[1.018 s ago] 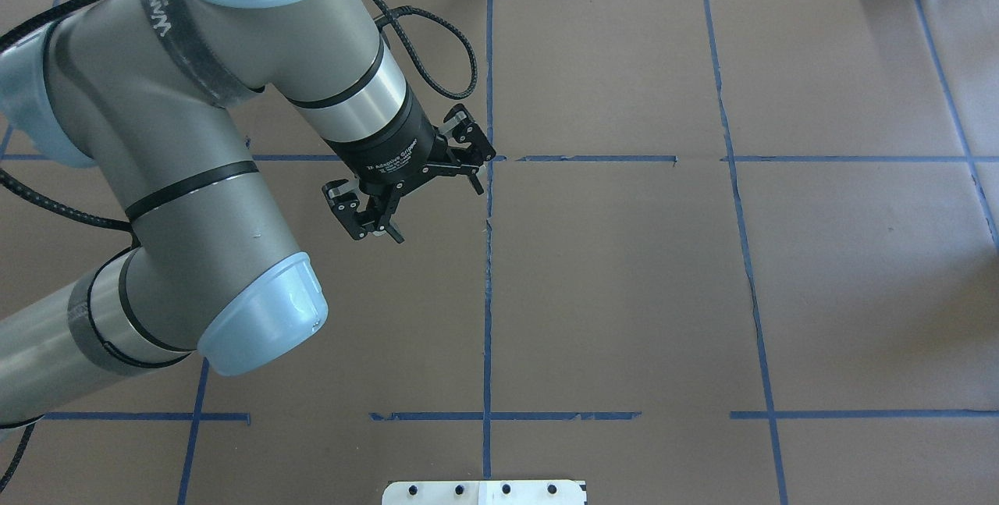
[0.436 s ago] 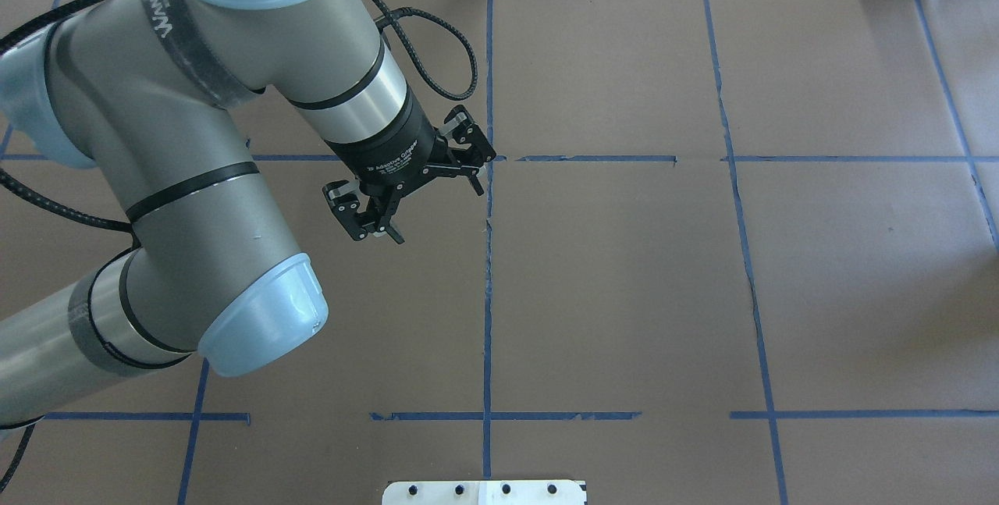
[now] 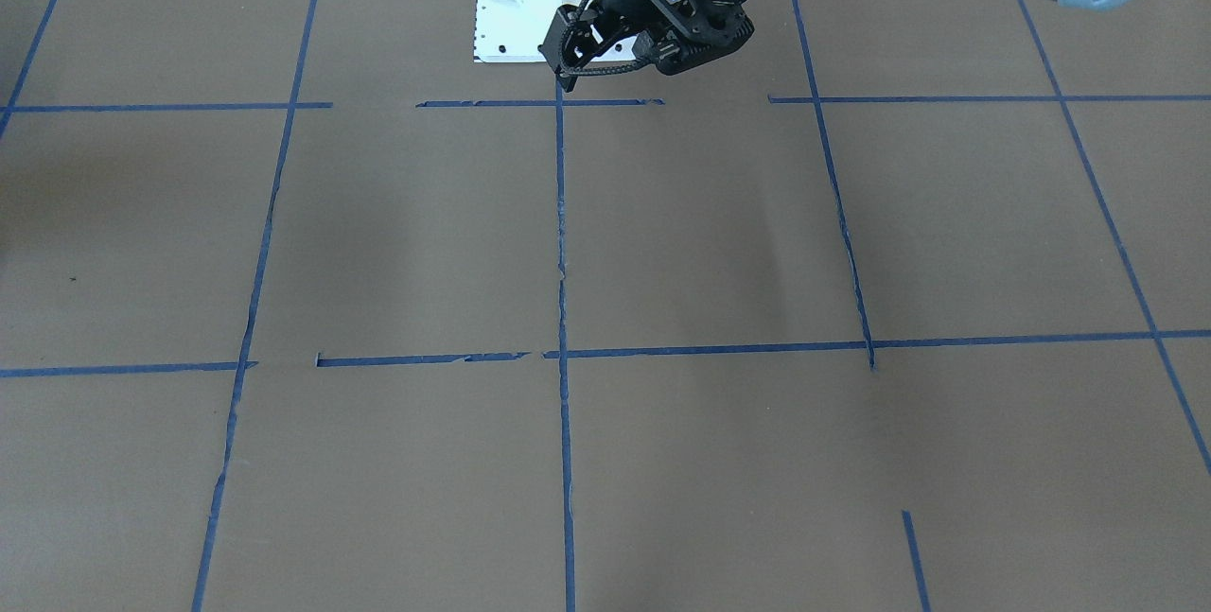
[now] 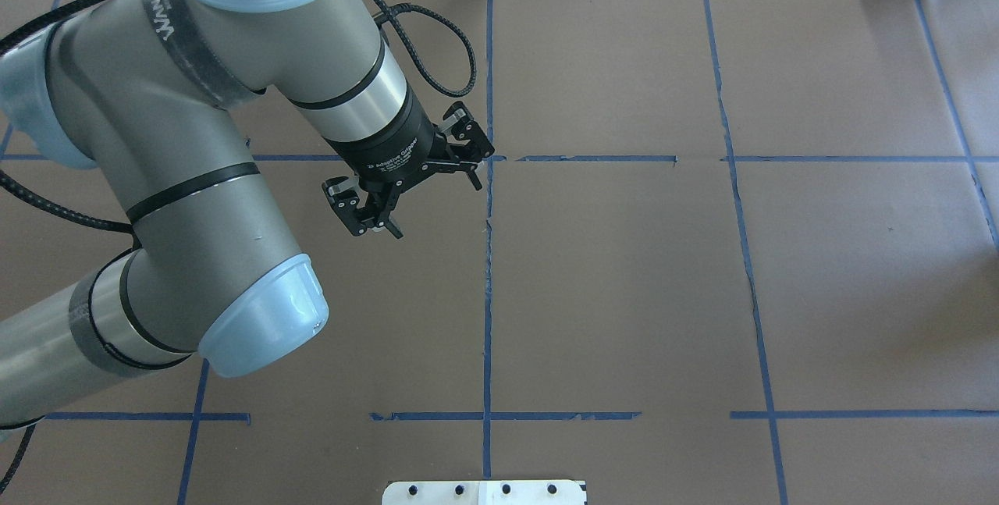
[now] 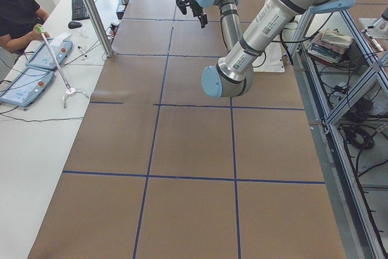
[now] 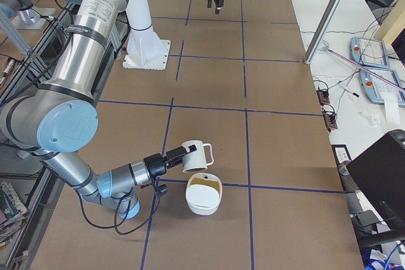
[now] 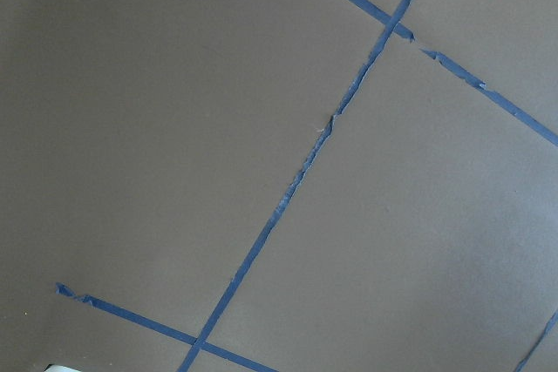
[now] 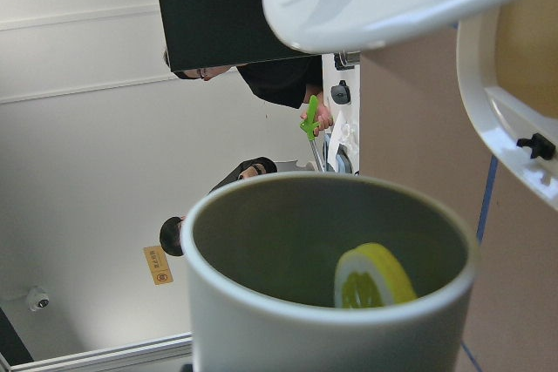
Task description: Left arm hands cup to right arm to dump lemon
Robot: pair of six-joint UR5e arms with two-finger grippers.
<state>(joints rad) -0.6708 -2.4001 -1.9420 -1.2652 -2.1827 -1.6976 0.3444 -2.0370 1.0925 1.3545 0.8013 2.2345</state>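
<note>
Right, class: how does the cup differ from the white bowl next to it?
The cup is off the table at the right arm's end, tipped on its side; the white bowl sits upright on the table. The cup is narrower; the bowl's mouth is wider. The cup is grey inside and holds the lemon; the bowl is tan inside, with nothing seen in it. Both are cream-white outside.

The lemon point(image 8: 373, 278) lies in the cup point(image 6: 195, 157), just beside the bowl point(image 6: 201, 207).
</note>
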